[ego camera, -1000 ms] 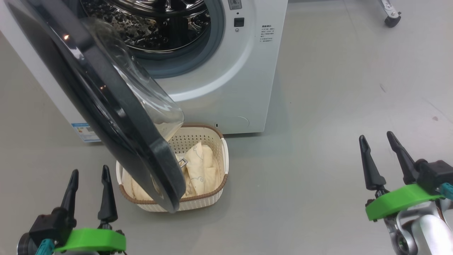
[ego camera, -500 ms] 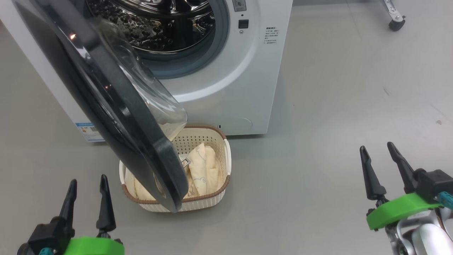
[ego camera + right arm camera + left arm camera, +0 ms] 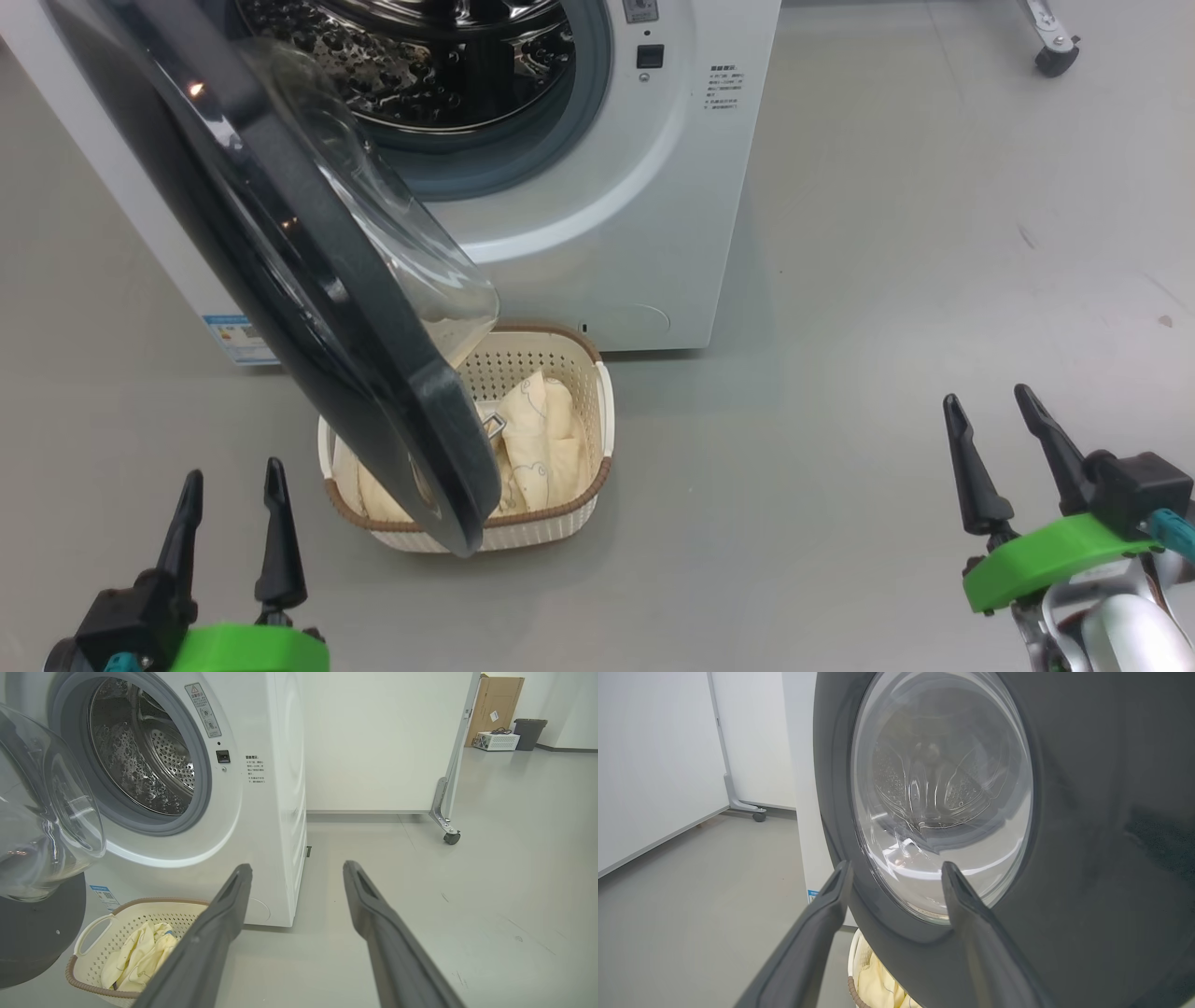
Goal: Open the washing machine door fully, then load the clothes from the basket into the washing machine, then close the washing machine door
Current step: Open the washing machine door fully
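The white washing machine [image 3: 653, 187] [image 3: 271, 788] stands with its steel drum exposed. Its door [image 3: 308, 280] [image 3: 1087, 835], a black ring around a clear glass bowl, hangs partly open over the left half of the basket [image 3: 588, 509] [image 3: 93, 933]. The cream basket sits on the floor before the machine and holds pale yellow clothes [image 3: 537, 439] [image 3: 135, 954]. My left gripper [image 3: 231, 485] [image 3: 896, 872] is open and empty, low at the left, facing the door's outer side. Off to the right my right gripper [image 3: 988, 403] [image 3: 296, 870] is open and empty above bare floor.
Grey floor [image 3: 840, 327] spreads to the right of the machine. A white panel on a castor [image 3: 451, 837] stands behind the machine's right side. A cardboard box [image 3: 497, 707] and a dark bin [image 3: 530, 732] are far back right. A white wall panel [image 3: 644, 765] stands left.
The head view has shifted a little, so machine and basket sit slightly further right in it. Both grippers stay open and empty; the door stands as before.
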Available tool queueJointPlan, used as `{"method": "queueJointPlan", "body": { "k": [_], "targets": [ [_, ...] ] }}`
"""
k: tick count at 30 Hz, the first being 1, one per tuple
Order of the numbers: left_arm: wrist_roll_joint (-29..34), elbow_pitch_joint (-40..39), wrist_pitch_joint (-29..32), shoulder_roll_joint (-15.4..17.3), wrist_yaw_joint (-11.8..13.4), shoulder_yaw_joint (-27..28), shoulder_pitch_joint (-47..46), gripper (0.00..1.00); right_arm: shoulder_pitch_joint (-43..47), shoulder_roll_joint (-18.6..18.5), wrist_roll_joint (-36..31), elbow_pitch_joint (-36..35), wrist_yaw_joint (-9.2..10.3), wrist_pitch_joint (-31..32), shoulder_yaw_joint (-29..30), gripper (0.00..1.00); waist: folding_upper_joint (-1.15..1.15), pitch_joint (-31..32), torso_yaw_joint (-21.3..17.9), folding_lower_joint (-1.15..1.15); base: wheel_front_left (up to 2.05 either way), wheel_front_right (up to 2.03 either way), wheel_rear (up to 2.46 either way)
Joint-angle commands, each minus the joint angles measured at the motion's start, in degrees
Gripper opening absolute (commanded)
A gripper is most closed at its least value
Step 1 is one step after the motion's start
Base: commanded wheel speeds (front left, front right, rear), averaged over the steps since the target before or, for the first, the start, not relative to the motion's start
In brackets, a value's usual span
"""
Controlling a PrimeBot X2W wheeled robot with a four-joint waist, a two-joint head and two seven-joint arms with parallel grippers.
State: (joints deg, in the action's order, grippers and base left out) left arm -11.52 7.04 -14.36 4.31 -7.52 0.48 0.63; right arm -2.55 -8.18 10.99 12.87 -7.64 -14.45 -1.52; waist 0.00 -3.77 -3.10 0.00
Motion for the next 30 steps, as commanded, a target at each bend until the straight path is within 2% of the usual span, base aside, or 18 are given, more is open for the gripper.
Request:
{"method": "queueJointPlan", "body": {
  "k": [1, 9, 10, 11, 12, 15, 23, 27, 30],
  "targets": [
    [0.5, -2.2, -0.6, 0.5, 0.0, 2.0, -1.6, 1.00, -1.3, -0.4, -0.6, -1.4, 0.15, -0.5, -0.7, 1.00, 0.00, 0.0, 0.0, 0.00, 0.00, 0.00, 0.00],
    [0.9, -2.1, -0.6, 0.4, 0.0, 2.1, -1.5, 1.00, -1.4, -0.3, -0.6, -1.1, 0.15, -0.5, -1.0, 1.00, 0.00, 0.2, 0.2, 0.00, 0.00, 0.00, 0.00],
    [0.8, -2.0, -0.6, 0.4, 0.0, 2.0, -1.6, 0.68, -1.4, -0.3, -0.5, -1.0, 0.15, -0.5, -1.0, 1.00, 0.00, 0.2, 0.2, 0.00, 0.00, 0.00, 0.00],
    [0.9, -1.9, -0.6, 0.4, 0.0, 1.8, -1.6, 0.25, -1.5, -0.3, -0.5, -1.0, 0.15, -0.5, -1.0, 1.00, 0.00, 0.1, 0.2, 0.00, 0.00, 0.00, 0.00],
    [0.8, -1.8, -0.6, 0.5, 0.0, 1.7, -1.7, 0.00, -1.5, -0.3, -0.4, -1.1, 0.15, -0.5, -1.0, 1.00, 0.00, 0.1, 0.2, 0.00, 0.00, 0.00, 0.00],
    [0.4, -2.4, -0.6, 0.5, 0.0, 1.9, -2.1, 0.00, -1.5, -0.2, -0.3, -1.1, 0.15, -0.5, -0.7, 1.00, 0.00, 0.0, 0.4, 0.00, 0.00, 0.00, 0.00],
    [2.5, -13.3, -0.6, 1.0, 0.0, 4.1, -5.3, 0.00, -1.1, 0.3, 0.2, -1.0, 0.15, -0.5, 0.2, 1.00, 0.00, 0.8, 1.8, 0.00, 0.00, 0.00, 0.00],
    [3.7, -21.1, -0.6, 2.3, 0.0, 2.2, -7.9, 0.00, -0.9, 0.6, 0.1, -1.0, 0.15, -0.5, 0.2, 1.00, 0.00, 1.3, 2.3, 0.00, 0.00, 0.00, 0.00],
    [3.9, -26.5, -0.6, 3.6, 0.0, -1.4, -10.7, 0.00, -0.8, 0.7, 0.1, -0.9, 0.15, -0.5, 0.3, 1.00, 0.00, 1.7, 2.4, 0.00, 0.00, 0.00, 0.00]
  ]
}}
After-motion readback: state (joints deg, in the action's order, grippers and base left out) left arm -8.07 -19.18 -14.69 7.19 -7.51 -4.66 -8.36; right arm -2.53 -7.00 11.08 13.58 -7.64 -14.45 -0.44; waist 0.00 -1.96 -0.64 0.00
